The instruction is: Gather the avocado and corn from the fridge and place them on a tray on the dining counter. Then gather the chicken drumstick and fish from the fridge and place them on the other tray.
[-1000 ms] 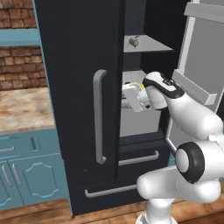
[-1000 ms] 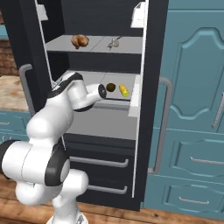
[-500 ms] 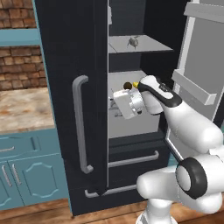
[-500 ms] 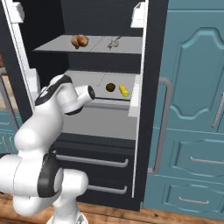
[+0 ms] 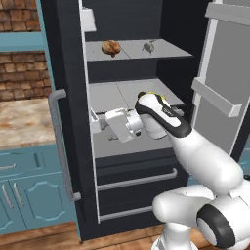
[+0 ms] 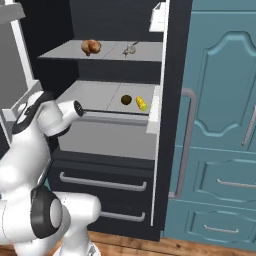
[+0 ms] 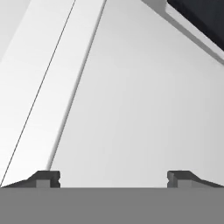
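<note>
With both doors of the fridge [image 6: 167, 150] open, pushing the left one wider looks to be the step in hand. The avocado sits just beside the corn [image 6: 142, 104] on the middle shelf [image 6: 95, 95]. The gripper [image 5: 95, 122], fingers apart and holding nothing, hangs at the shelf's left front edge (facing pale wall). Next it must turn inward; the shelf above limits headroom.
</note>
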### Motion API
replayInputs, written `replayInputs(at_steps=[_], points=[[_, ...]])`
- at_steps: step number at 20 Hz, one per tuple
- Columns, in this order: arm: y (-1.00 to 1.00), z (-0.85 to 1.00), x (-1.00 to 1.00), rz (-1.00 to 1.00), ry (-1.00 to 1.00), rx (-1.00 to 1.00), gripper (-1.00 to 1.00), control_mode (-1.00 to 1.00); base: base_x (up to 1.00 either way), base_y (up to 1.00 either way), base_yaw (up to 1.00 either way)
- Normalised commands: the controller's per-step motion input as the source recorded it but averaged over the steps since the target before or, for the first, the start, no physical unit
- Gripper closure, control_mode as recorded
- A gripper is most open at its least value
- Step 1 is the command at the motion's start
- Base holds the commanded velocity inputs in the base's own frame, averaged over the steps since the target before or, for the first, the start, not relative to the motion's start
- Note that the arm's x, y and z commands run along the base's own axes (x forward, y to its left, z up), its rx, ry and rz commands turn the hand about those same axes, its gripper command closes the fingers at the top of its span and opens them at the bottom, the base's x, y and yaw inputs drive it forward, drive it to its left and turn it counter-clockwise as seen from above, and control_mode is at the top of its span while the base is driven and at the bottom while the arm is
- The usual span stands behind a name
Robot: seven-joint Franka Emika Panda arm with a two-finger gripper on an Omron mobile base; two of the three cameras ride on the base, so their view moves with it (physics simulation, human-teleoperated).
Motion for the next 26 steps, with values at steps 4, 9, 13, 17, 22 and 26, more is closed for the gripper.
replayInputs(at_steps=[4,9,13,17,22,26], points=[[0.48,0.00,-0.20,0.01,0.00,0.00,-1.00,-1.00,0.00,0.00,0.00],[0.29,-0.01,0.00,0.00,0.00,0.00,-1.00,-1.00,0.00,0.00,0.00],[0.40,-0.05,0.00,0.00,0.00,0.00,-1.00,-1.00,0.00,0.00,0.00],[0.34,-0.07,0.00,0.00,0.00,0.00,-1.00,-1.00,0.00,0.00,0.00],[-0.19,0.07,0.01,-0.05,-0.08,-0.04,-1.00,-1.00,0.00,0.00,0.00],[-0.87,0.14,-0.03,-0.24,-0.07,-0.03,-1.00,-1.00,0.00,0.00,0.00]])
